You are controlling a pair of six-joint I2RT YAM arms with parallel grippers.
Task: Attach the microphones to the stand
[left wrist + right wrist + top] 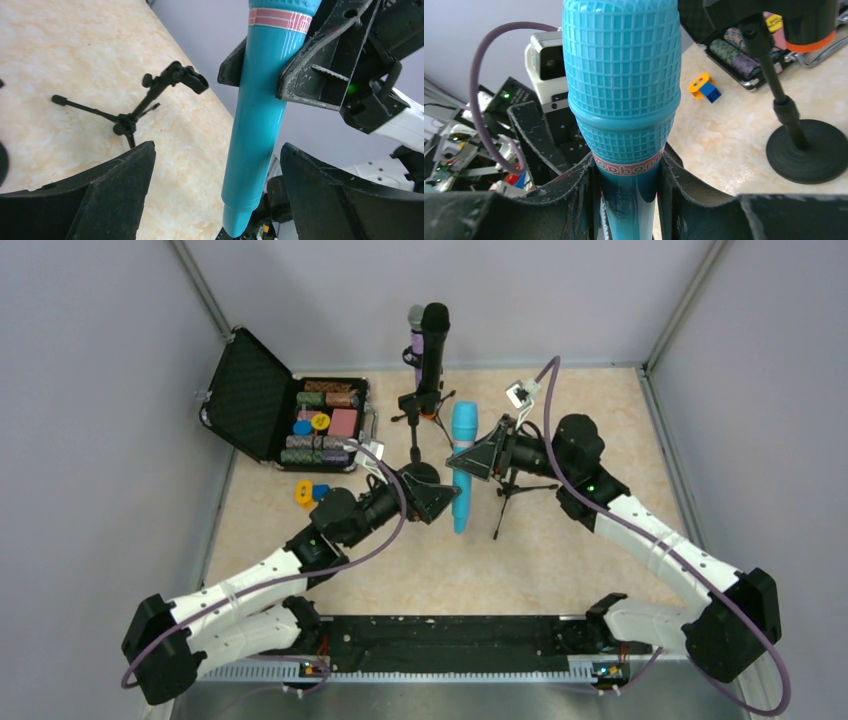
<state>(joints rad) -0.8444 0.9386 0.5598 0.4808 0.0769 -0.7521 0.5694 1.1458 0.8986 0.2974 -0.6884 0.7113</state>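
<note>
The light blue microphone hangs upright above the table, head up. My right gripper is shut on its neck just below the head; in the right wrist view the fingers press both sides of the microphone. My left gripper is open, its jaws standing wide on either side of the lower handle without touching it. An empty black tripod stand with a clip stands beside it. The black microphone and the purple microphone sit upright in stands at the back.
An open black case with coloured blocks lies at the back left. A small orange and blue piece lies on the table in front of it. A round stand base is near the right gripper. Grey walls enclose the table.
</note>
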